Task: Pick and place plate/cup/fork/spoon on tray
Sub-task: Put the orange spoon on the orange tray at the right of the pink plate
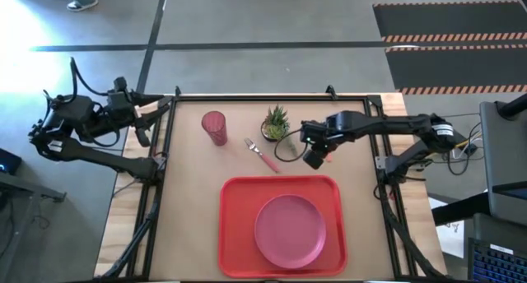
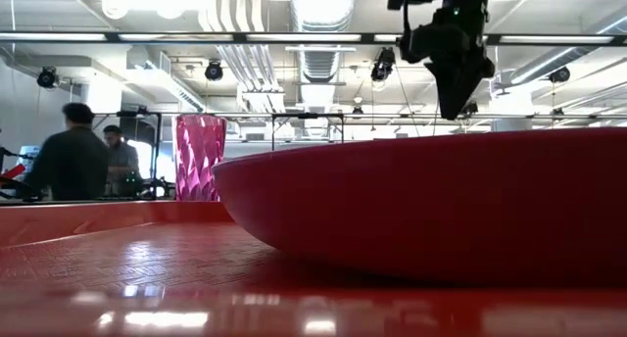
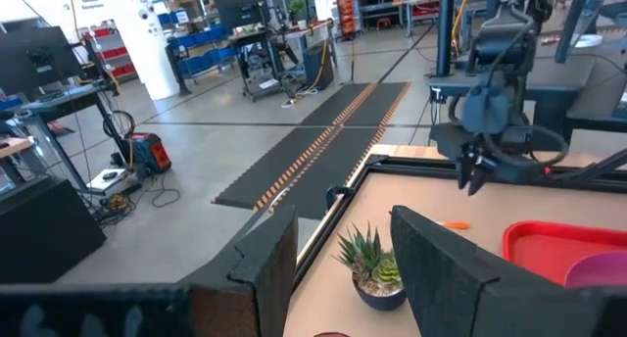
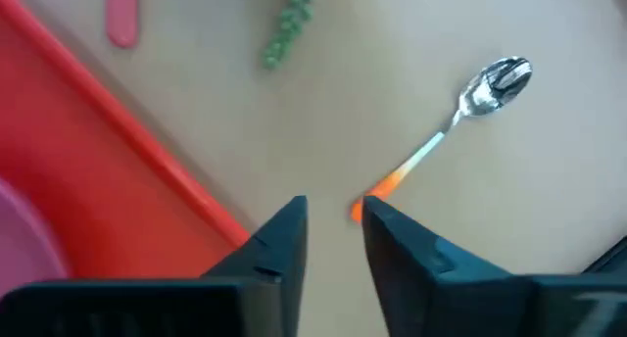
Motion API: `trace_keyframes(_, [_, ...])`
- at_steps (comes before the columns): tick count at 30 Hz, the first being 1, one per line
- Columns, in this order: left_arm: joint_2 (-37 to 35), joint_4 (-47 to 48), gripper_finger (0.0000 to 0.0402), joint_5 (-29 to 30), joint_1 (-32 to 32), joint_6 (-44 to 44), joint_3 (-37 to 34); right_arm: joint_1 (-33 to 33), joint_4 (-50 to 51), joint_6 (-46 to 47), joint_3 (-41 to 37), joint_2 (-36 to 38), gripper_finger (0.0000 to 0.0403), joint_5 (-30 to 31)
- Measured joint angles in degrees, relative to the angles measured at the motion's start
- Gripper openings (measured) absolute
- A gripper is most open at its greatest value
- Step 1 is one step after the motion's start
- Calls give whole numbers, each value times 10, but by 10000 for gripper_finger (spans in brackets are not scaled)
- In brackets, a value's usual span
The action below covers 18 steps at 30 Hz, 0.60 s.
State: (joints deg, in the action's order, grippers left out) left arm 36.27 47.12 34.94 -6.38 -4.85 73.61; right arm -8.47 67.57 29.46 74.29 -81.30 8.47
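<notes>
The pink plate (image 1: 288, 229) lies on the red tray (image 1: 235, 225) at the table's near side. The red-pink cup (image 1: 215, 127) stands upright on the table at the far left. The pink-handled fork (image 1: 262, 155) lies flat beyond the tray. The spoon (image 4: 460, 121) lies on the table to the fork's right, its orange handle (image 4: 380, 192) toward the tray. My right gripper (image 4: 335, 208) hangs open above that handle's end, pointing down and clear of the table (image 3: 473, 180). My left gripper (image 3: 343, 229) stands open, drawn back at the table's far left corner (image 1: 155, 120).
A small potted green plant (image 1: 277, 122) stands between the cup and my right gripper, close to the fork. The tray's raised rim (image 4: 147, 151) runs just beside the spoon's handle. People stand in the room beyond the table (image 2: 73, 166).
</notes>
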Motion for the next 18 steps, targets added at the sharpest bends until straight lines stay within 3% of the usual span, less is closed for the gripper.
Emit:
trace_keyframes(8, [0, 0, 150, 0, 0, 0, -1, -54, 15, -33, -33, -18, 157, 1])
trace_keyframes(13, [-1, 0, 150, 0, 0, 1, -1, -82, -5, -42, -68, -21, 171, -2])
trace_keyframes(18, [0, 0, 150, 0, 0, 1, -1, -114, -76, -42, -116, -19, 171, -53])
